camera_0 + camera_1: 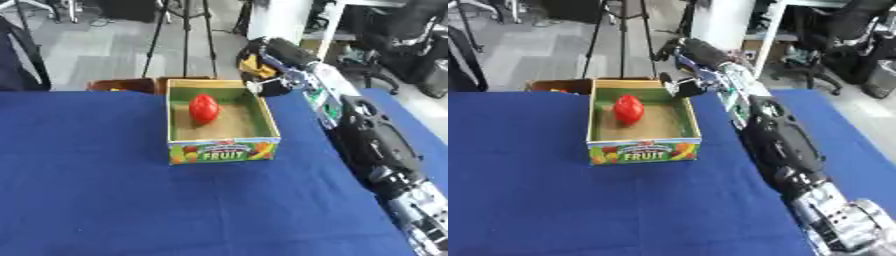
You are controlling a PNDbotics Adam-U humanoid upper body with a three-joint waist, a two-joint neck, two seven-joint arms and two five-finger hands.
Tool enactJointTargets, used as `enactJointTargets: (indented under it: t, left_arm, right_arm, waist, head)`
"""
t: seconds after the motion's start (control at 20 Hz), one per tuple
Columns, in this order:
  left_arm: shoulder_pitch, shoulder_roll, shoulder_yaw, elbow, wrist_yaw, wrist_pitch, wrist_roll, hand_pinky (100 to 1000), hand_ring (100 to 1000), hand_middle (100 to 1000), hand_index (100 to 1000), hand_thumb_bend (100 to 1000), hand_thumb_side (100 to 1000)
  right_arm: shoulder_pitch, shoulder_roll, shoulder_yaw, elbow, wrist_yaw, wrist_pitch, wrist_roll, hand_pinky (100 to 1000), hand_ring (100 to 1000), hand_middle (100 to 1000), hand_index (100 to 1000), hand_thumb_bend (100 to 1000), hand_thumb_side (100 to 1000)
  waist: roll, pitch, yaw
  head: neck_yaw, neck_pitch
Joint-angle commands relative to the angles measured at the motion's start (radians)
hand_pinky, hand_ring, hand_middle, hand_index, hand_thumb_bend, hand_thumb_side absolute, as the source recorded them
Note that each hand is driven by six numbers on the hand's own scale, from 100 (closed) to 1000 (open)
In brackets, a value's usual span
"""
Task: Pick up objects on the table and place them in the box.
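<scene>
Left eye view: right robot hand (262, 65), fingers open and empty, hovers just beyond a fruit box (223, 150) holding a red fruit (203, 108).

box (222, 150) mid-table, right arm (367, 135) alongside

A flat surface (105, 200) covered in deep blue cloth fills the lower part of the frame, from the left edge to the right. One thing rests directly on it, in the upper centre: an open rectangular cardboard box (224, 150) with green inner walls and a front panel printed "FRUIT".
</scene>
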Motion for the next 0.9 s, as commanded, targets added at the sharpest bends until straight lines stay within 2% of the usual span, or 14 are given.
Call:
enactJointTargets:
  t: [0.05,0.15,0.25,0.3,0.35,0.4,0.45,0.5,0.55,0.85,0.9]
  left_arm:
    - [-0.002,0.01,0.014,-0.008,-0.007,-0.004,0.013,585,352,395,558,967,790]
    - [0.001,0.009,0.016,-0.006,-0.008,-0.005,0.015,585,351,395,559,965,791]
    - [0.003,0.009,0.016,-0.005,-0.009,-0.006,0.015,585,351,395,559,963,791]
    - [0.004,0.009,0.016,-0.005,-0.009,-0.007,0.016,585,351,395,559,962,790]
    - [0.006,0.009,0.016,-0.004,-0.009,-0.007,0.016,585,351,395,559,962,790]
    - [0.007,0.009,0.016,-0.004,-0.009,-0.008,0.016,585,351,394,559,961,790]
    - [0.008,0.009,0.016,-0.003,-0.009,-0.008,0.016,585,351,394,559,961,790]
    - [0.01,0.01,0.016,-0.003,-0.009,-0.008,0.017,585,351,394,559,961,789]
    - [0.011,0.01,0.017,-0.003,-0.01,-0.008,0.018,585,351,394,559,961,788]
    - [0.017,0.011,0.019,-0.001,-0.011,-0.01,0.022,585,351,394,559,960,788]
    - [0.018,0.011,0.02,-0.001,-0.011,-0.01,0.022,585,351,394,559,960,788]
  right_arm:
    - [0.06,-0.049,-0.021,-0.224,-0.209,0.007,0.025,116,314,438,596,100,316]
    - [0.125,-0.036,-0.054,-0.334,-0.305,0.037,0.006,100,198,310,463,100,395]
    - [0.176,-0.017,-0.087,-0.412,-0.369,0.067,-0.039,100,100,169,329,100,420]
    - [0.197,-0.007,-0.102,-0.442,-0.392,0.081,-0.072,100,100,100,232,100,419]
    - [0.217,0.005,-0.118,-0.465,-0.413,0.095,-0.114,100,100,100,151,100,420]
    - [0.233,0.013,-0.131,-0.483,-0.429,0.106,-0.159,100,100,100,121,100,418]
    - [0.248,0.019,-0.143,-0.497,-0.438,0.116,-0.207,100,100,100,112,100,416]
    - [0.261,0.022,-0.151,-0.507,-0.439,0.123,-0.248,100,100,100,107,100,490]
    - [0.274,0.023,-0.157,-0.513,-0.438,0.132,-0.285,100,100,100,109,100,417]
    - [0.321,0.036,-0.177,-0.528,-0.412,0.185,-0.413,100,100,100,139,100,422]
    - [0.325,0.036,-0.177,-0.529,-0.404,0.191,-0.424,100,100,100,132,100,518]
  waist:
    - [0.008,-0.018,-0.023]
    - [0.011,-0.017,-0.045]
    - [0.015,-0.017,-0.063]
    - [0.016,-0.017,-0.071]
    - [0.018,-0.018,-0.08]
    - [0.02,-0.019,-0.087]
    - [0.021,-0.021,-0.092]
    - [0.022,-0.022,-0.095]
    - [0.022,-0.023,-0.097]
    - [0.024,-0.027,-0.102]
    - [0.024,-0.028,-0.101]
  head:
    - [0.038,-0.011]
    - [0.052,-0.009]
    - [0.058,-0.006]
    - [0.059,-0.005]
    - [0.059,-0.003]
    - [0.06,-0.003]
    - [0.062,-0.002]
    - [0.063,-0.002]
    - [0.065,-0.001]
    - [0.068,0.006]
    - [0.068,0.007]
